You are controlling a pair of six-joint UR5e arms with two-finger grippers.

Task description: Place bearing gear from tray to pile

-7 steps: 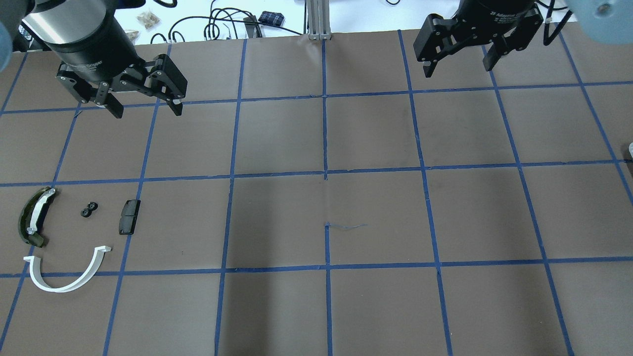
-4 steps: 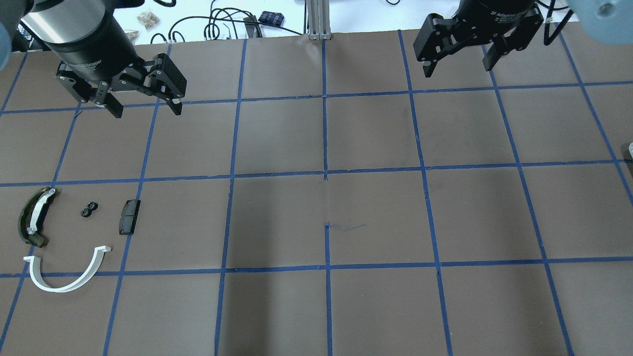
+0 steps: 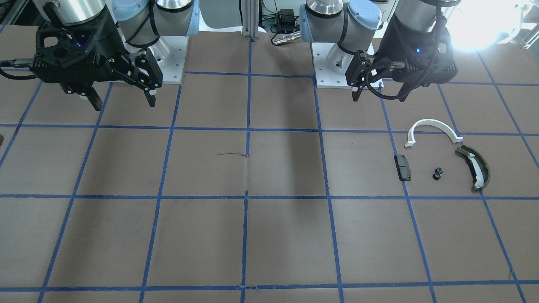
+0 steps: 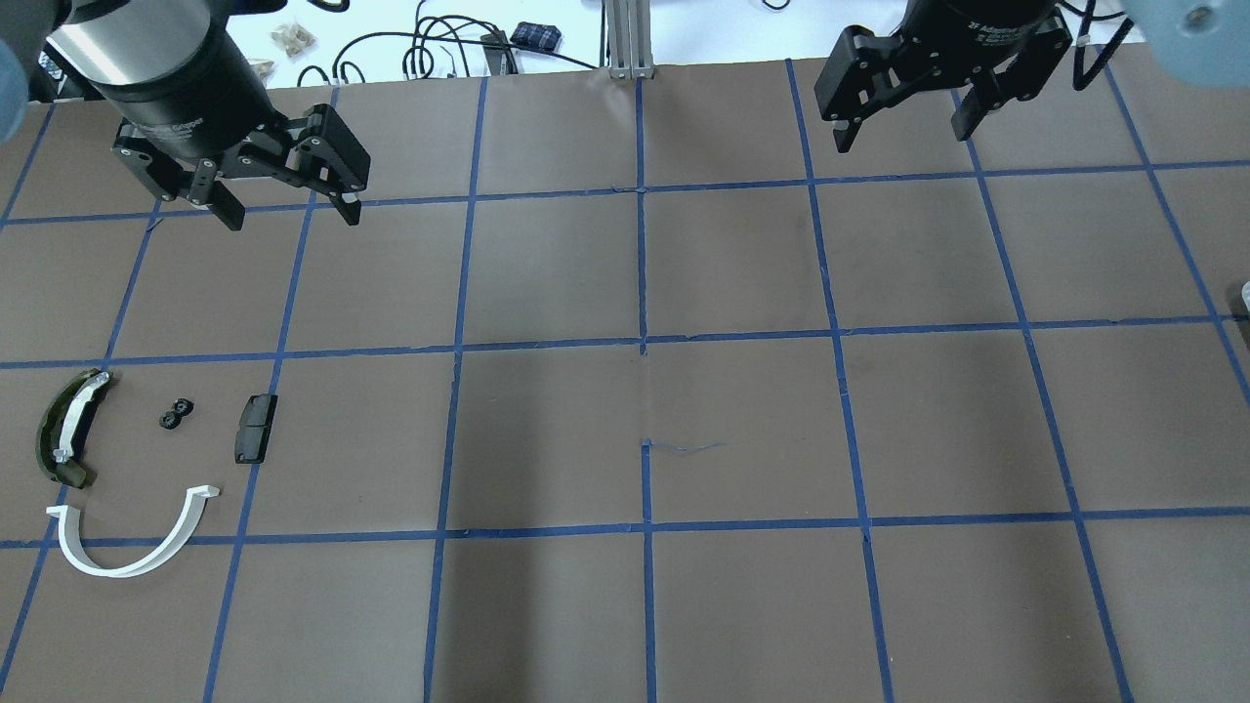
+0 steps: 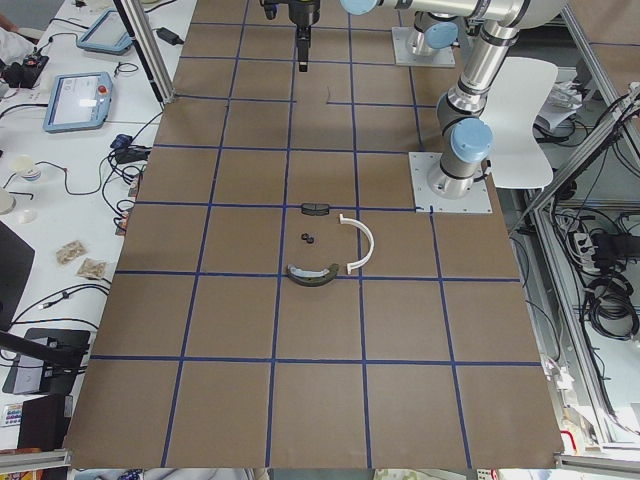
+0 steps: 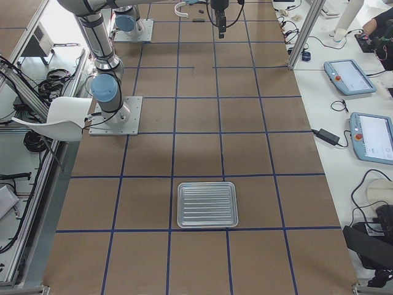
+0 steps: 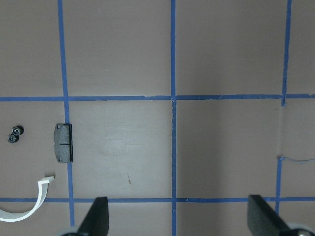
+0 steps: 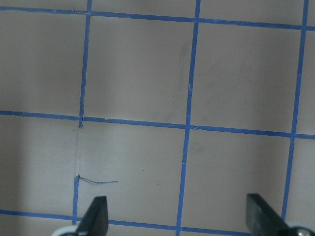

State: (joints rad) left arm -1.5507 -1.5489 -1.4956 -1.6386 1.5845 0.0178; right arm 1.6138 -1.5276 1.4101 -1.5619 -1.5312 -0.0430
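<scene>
The left gripper (image 4: 291, 217) is hanging above the table (image 4: 742, 420) on the robot's left side. Its 2 fingers (image 7: 98, 216) are standing wide apart with nothing between them. The right gripper (image 4: 903, 139) is hanging above the table on the other side, and its fingers are also standing wide apart and are holding nothing.

The bearing gear (image 4: 176, 414), a small black part that is looking like 2 little toothed wheels side by side, is lying on the table inside the pile, well apart from both grippers. It is sitting between the dark olive curved piece (image 4: 59, 434) and the black block (image 4: 256, 427), and it is touching neither of them. The white half-ring (image 3: 430, 122) is lying near them, on the side closer to the robot, with its open side facing the gear.

The ribbed metal tray (image 6: 207, 204) is lying toward the table's end on the robot's right, well apart from the pile.
</scene>
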